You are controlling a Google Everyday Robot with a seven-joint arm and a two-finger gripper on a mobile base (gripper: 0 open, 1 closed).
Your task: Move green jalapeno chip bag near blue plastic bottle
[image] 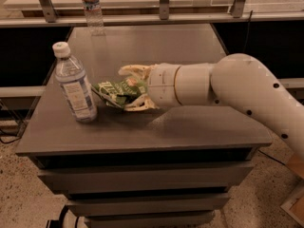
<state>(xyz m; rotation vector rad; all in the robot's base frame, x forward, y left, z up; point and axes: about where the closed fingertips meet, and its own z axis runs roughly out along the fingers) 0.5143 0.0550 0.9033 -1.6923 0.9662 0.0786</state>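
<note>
A grey surface [190,127], the top of a drawer cabinet, is seen carrying the things. A white arm [247,87] is stretched across it from the right, ending in the gripper [124,89] low over the middle of the surface. The blue plastic bottle [75,84] is stood upright directly ahead of the jaws, just past their tips, white cap up. The green jalapeno chip bag [111,89] is loose between the opening jaws, one jaw above it and one below. Its long axis is laid along the jaws' reach, its free end pointed at the bottle; whether bag and bottle touch cannot be told. A clear bottle with a dark label band [91,6] is stood well beyond the jaws, at the far edge.
</note>
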